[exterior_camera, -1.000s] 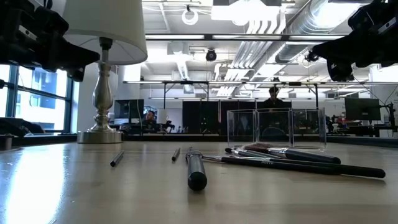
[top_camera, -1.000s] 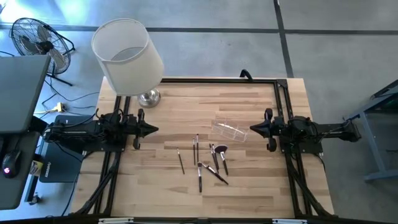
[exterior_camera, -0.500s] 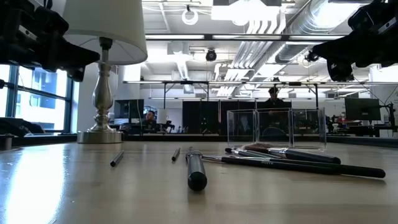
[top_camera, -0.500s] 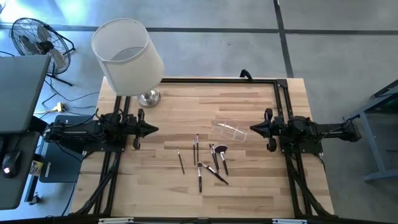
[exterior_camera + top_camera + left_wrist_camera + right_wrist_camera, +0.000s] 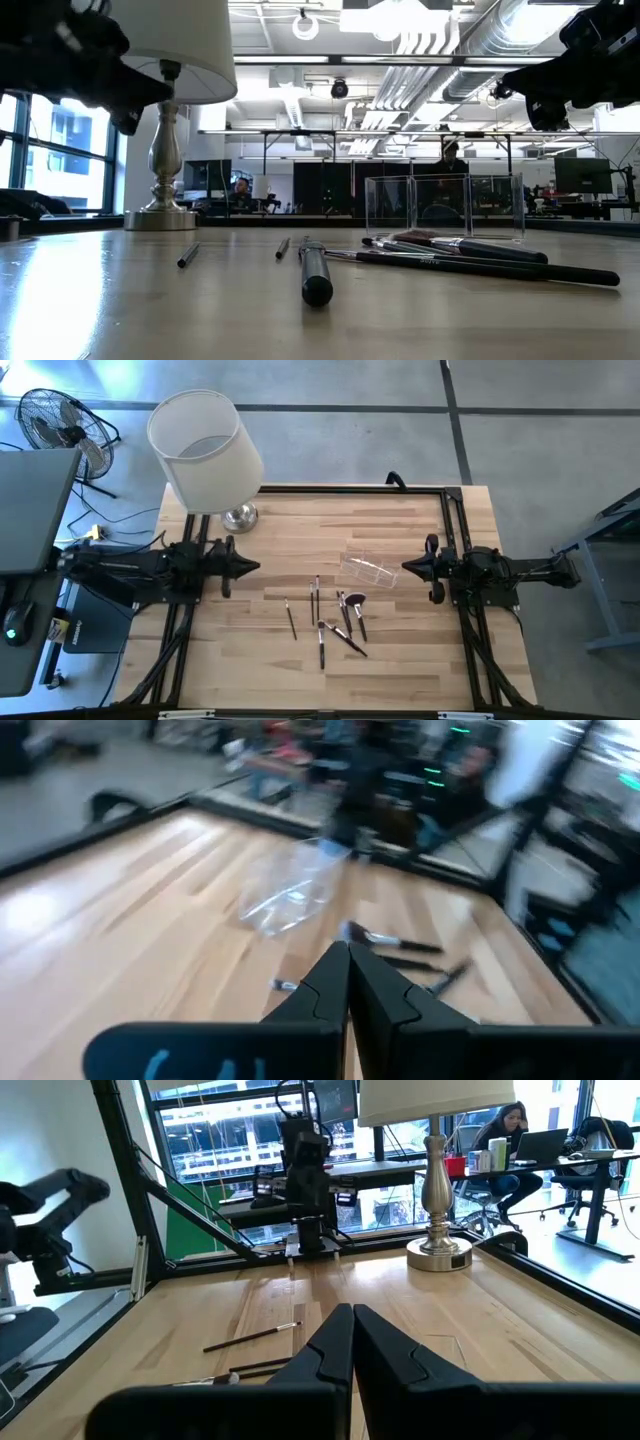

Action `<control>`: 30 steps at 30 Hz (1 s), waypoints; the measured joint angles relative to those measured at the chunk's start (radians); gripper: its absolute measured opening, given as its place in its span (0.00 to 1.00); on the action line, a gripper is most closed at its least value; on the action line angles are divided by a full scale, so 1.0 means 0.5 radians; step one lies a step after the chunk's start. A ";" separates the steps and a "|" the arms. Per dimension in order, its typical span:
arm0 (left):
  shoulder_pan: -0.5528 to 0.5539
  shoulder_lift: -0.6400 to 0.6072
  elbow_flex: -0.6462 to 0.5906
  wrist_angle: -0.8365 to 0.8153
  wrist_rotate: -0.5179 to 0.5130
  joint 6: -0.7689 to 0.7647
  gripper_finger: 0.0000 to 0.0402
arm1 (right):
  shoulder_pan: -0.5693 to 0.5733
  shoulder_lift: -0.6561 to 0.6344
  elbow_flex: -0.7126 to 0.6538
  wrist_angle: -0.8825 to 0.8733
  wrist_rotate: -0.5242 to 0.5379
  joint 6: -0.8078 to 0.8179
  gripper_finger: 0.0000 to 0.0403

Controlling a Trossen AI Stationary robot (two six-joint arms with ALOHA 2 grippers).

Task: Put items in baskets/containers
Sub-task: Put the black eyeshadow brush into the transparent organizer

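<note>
Brushes scattered mid-desk toward near edge, none in clear box just beyond them. Likely light, stiff, roll-prone; pinch mid-handle, avoid bristles. Left gripper and right gripper hover empty, fingers pressed together.

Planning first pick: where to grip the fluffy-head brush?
Grip the fluffy brush mid-handle, coming straight down with the jaws across the handle. It lies flat, head toward the box, handle toward the front edge. The right gripper looks nearer. Neighbouring brushes crowd its left side.
</note>
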State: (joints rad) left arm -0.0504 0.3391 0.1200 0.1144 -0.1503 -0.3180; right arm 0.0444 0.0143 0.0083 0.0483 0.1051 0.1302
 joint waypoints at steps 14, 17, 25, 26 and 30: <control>-0.766 1.770 1.098 -0.668 -1.019 -1.088 0.00 | 0.000 0.001 0.000 -0.001 0.000 0.000 0.01; -0.831 2.079 1.466 -1.140 -0.988 -1.480 0.00 | 0.000 0.001 0.000 0.000 0.000 0.000 0.01; -0.851 2.667 2.191 -2.256 -0.675 -2.426 0.00 | 0.000 0.001 0.000 -0.002 0.000 -0.001 0.01; -0.833 2.706 2.233 -2.288 -0.651 -2.472 0.00 | 0.000 0.001 0.000 -0.001 0.000 -0.001 0.01; -0.744 2.794 2.298 -2.340 -0.491 -2.653 0.00 | 0.000 0.001 0.000 0.000 0.000 -0.001 0.01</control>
State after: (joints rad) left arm -0.4223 1.7360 1.2690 -1.0555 -0.3955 -1.6443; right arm 0.0444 0.0147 0.0083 0.0483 0.1051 0.1299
